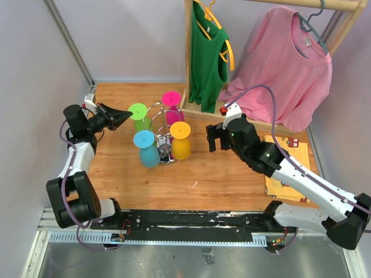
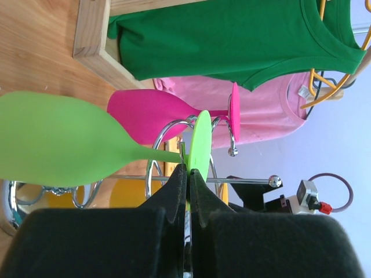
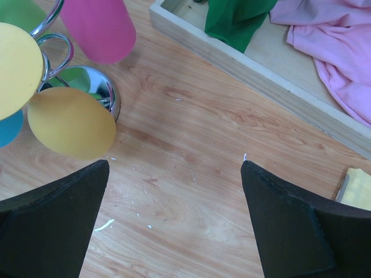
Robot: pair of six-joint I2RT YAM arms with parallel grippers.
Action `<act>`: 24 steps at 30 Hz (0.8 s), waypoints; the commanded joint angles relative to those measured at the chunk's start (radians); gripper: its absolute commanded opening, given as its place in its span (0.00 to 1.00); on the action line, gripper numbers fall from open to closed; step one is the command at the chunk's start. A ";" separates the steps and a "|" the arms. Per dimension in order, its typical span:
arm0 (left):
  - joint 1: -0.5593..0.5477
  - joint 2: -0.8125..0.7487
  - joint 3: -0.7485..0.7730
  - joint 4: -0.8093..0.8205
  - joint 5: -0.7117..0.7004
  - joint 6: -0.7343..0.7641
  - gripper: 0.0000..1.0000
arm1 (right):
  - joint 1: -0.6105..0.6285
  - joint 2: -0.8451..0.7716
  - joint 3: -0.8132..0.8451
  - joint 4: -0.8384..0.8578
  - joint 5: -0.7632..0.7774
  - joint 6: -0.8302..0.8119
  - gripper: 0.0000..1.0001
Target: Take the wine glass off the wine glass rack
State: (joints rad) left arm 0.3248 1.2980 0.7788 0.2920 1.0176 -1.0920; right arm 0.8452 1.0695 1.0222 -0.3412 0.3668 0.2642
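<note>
The silver wire wine glass rack [image 1: 164, 119] stands mid-table with several coloured wine glasses hanging bowl down. My left gripper [image 1: 126, 117] reaches in from the left. In the left wrist view it [image 2: 189, 169] is shut on the edge of the round foot of the green wine glass [image 2: 52, 142], whose stem still sits in a rack loop. A pink glass [image 2: 151, 110] hangs behind it. My right gripper [image 1: 214, 139] is open and empty, right of the rack, above bare wood [image 3: 174, 163]. The yellow glass [image 3: 69, 121] and the chrome base [image 3: 95, 87] show at its left.
A blue glass [image 1: 146, 149] and the yellow glass [image 1: 180, 142] hang on the near side of the rack. A wooden clothes rack [image 3: 243, 63] at the back holds a green top [image 1: 207, 58] and a pink shirt [image 1: 284, 63]. A yellow mat [image 1: 287, 168] lies at the right.
</note>
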 commanded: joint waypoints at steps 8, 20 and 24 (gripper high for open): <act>0.006 -0.037 -0.005 -0.003 0.005 -0.154 0.00 | 0.014 -0.017 -0.019 0.005 0.032 -0.008 0.98; 0.005 -0.031 0.035 -0.075 -0.010 -0.169 0.00 | 0.014 -0.015 -0.023 0.004 0.046 -0.010 0.98; 0.005 -0.005 0.084 -0.095 -0.019 -0.160 0.00 | 0.015 -0.011 -0.019 0.004 0.043 -0.012 0.98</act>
State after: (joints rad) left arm 0.3260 1.2850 0.7898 0.2192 1.0027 -1.2530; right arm 0.8463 1.0695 1.0073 -0.3416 0.3801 0.2615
